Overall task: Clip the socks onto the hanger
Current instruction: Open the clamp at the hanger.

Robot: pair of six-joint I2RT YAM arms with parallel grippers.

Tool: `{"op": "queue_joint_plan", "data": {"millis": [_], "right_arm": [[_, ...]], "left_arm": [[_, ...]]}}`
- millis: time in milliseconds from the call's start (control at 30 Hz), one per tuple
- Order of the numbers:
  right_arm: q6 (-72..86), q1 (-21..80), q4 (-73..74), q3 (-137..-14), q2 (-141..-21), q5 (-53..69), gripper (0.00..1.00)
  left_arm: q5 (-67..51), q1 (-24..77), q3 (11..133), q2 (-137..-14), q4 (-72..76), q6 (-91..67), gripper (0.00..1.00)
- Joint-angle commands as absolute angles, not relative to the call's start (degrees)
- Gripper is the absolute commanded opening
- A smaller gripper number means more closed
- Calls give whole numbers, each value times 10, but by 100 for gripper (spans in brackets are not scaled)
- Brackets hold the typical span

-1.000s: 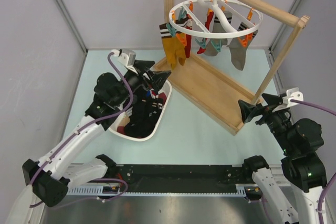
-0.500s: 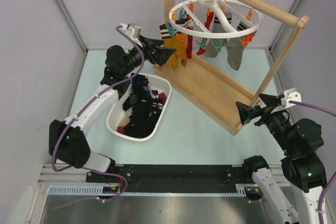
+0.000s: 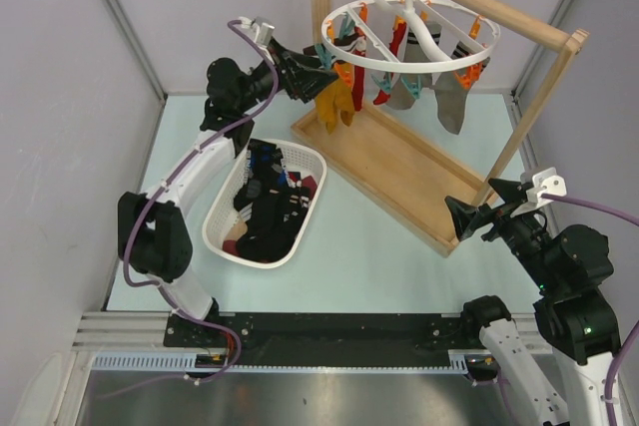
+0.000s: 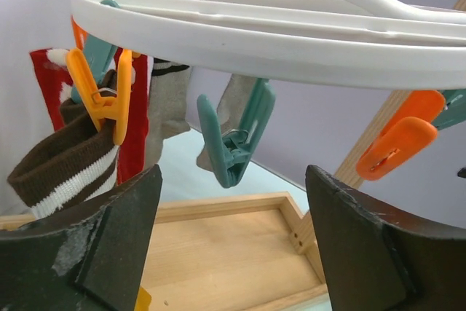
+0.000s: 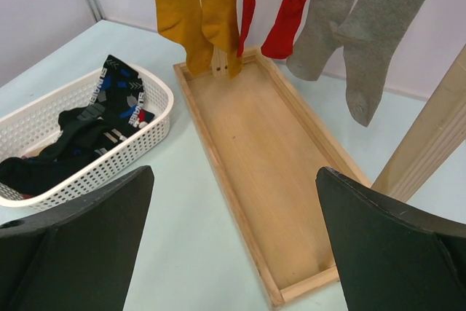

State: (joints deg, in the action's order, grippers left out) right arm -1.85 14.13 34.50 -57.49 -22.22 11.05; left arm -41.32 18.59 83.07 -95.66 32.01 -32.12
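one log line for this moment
left gripper open, empty, facing teal clip under hanger | right gripper open, empty, near wooden stand | dark socks in basket

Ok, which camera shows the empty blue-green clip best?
The left wrist camera. The empty teal clip hangs close up under the white hanger, right ahead of the open left gripper. From the top camera the clips are only tiny bits on the ring. The right wrist camera shows only hanging socks and the basket, no clips.

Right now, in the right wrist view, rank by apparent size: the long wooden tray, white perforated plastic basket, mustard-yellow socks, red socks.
1. long wooden tray
2. white perforated plastic basket, cropped at the left edge
3. mustard-yellow socks
4. red socks
Socks are cut off at the top.
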Motion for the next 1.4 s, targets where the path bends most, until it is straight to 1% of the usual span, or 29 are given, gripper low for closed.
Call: {"op": "queue_joint_plan", "data": {"millis": [0, 133, 167, 233, 267, 333, 367, 467, 533, 567, 633, 667, 767, 933, 1000, 1100, 1167, 1233, 1267, 1367], "right_arm": [[-31, 144, 333, -574, -220, 115, 100], [-32, 145, 333, -573, -220, 114, 100], [-32, 146, 334, -573, -221, 113, 100], [-33, 144, 333, -572, -221, 114, 100], [-33, 145, 333, -572, -221, 114, 100], [-32, 145, 333, -572, -221, 116, 100], [-32, 146, 333, -572, -221, 116, 100], [-31, 145, 332, -571, -221, 119, 100], [-30, 146, 332, -571, -221, 120, 100], [-30, 145, 332, -571, -221, 120, 100], [-29, 145, 332, -571, -220, 121, 100], [-29, 146, 331, -571, -220, 121, 100], [-27, 145, 330, -572, -219, 124, 100], [-25, 144, 327, -572, -215, 133, 100], [-23, 145, 322, -573, -214, 141, 100], [-18, 145, 316, -573, -209, 153, 100], [-14, 145, 312, -573, -211, 161, 100], [-4, 145, 302, -572, -214, 176, 100], [-3, 145, 293, -572, -218, 183, 100], [22, 145, 261, -572, -228, 206, 99]], "left_arm": [[-467, 178, 881, -979, 363, -368, 82], [-485, 178, 895, -997, 393, -401, 75], [-486, 178, 895, -998, 402, -404, 71], [-488, 178, 895, -998, 408, -412, 67], [-490, 179, 894, -998, 413, -414, 63], [-493, 178, 892, -996, 417, -417, 59], [-493, 178, 889, -994, 421, -419, 54], [-494, 179, 883, -990, 432, -425, 47], [-494, 179, 881, -987, 436, -429, 45], [-494, 180, 879, -988, 441, -432, 41], [-493, 181, 873, -986, 450, -439, 38], [-494, 181, 870, -985, 460, -443, 35], [-489, 183, 858, -976, 472, -448, 28], [-481, 191, 830, -959, 485, -450, 20], [-469, 194, 819, -942, 489, -444, 19], [-435, 205, 795, -905, 462, -401, 15], [-407, 222, 784, -883, 405, -336, 12], [-359, 248, 780, -852, 336, -287, 10], [-342, 257, 780, -841, 317, -243, 9], [-271, 292, 774, -814, 262, -182, 8]]}}
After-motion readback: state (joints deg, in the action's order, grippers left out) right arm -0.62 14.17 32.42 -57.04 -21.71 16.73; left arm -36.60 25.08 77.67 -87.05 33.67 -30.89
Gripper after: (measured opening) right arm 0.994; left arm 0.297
